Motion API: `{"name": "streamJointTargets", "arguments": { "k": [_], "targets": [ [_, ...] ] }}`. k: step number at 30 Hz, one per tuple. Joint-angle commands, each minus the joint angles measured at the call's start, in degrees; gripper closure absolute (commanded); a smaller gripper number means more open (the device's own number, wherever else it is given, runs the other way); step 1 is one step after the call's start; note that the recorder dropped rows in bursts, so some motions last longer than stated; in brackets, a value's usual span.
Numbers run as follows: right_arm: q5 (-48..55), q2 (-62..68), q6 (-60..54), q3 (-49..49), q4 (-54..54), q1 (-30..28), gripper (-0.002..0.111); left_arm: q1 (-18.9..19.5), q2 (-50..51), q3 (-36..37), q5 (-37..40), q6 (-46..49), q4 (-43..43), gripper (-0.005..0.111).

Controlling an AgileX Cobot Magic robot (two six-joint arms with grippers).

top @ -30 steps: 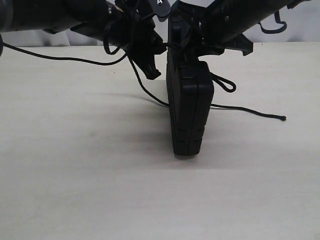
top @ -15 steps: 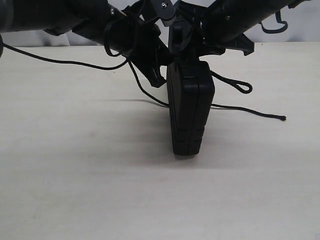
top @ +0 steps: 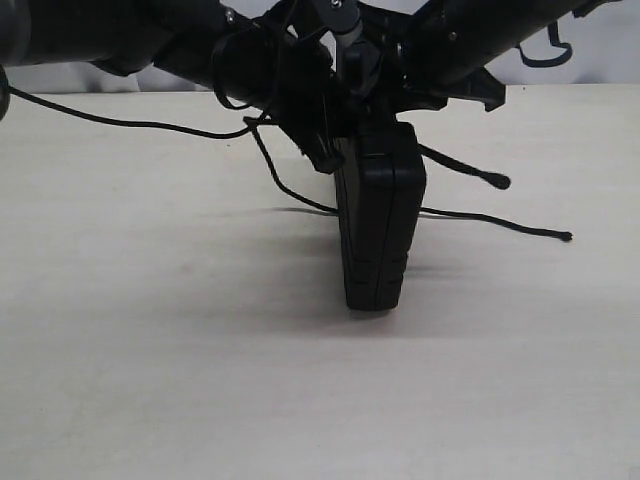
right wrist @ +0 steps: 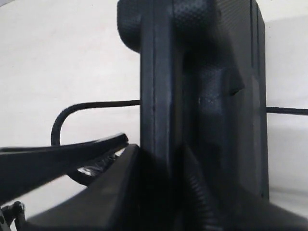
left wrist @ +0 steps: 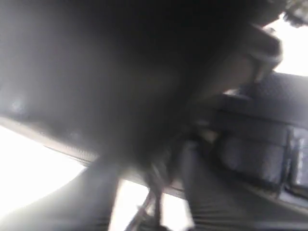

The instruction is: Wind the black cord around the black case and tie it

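My right gripper [top: 392,98] is clamped on the top of the case [top: 378,230], one finger on each flat side. In my right wrist view those fingers [right wrist: 126,188] press against the case [right wrist: 207,91] from either face. The case stands upright on a narrow edge on the table [top: 150,350], near the middle of it, with its thin side turned toward the outside camera.

My left gripper [top: 320,145] sits just beside the upper left corner of the case. It is partly open, but I cannot tell whether it is pinching anything: my left wrist view is a dark blur, and from outside its fingers merge with the case.

The cord [top: 480,216] comes in from the far left across the table, rises toward my left gripper, then drops and passes behind the case low down. It comes out on the right and lies on the table, ending in a frayed tip [top: 567,236]. A second length sticks out to the right higher up, ending in a loop.
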Motion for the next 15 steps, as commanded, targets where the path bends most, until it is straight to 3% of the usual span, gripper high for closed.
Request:
{"name": "streamJointTargets", "arguments": {
  "k": [1,4,10,15],
  "targets": [
    [0.28,0.21,-0.19,0.2,0.47,0.25,0.104,-0.35,-0.39,-0.06,2.89,-0.11,6.23,0.05],
    [0.28,0.21,-0.19,0.2,0.47,0.25,0.104,-0.35,-0.43,-0.06,7.38,-0.29,14.15,0.05],
    [0.28,0.21,-0.19,0.2,0.47,0.25,0.104,-0.11,-0.43,-0.06,7.0,-0.75,16.36,0.05],
    [0.28,0.21,-0.19,0.2,0.47,0.25,0.104,-0.11,-0.43,-0.06,7.39,-10.49,28.19,0.05]
  ]
}}
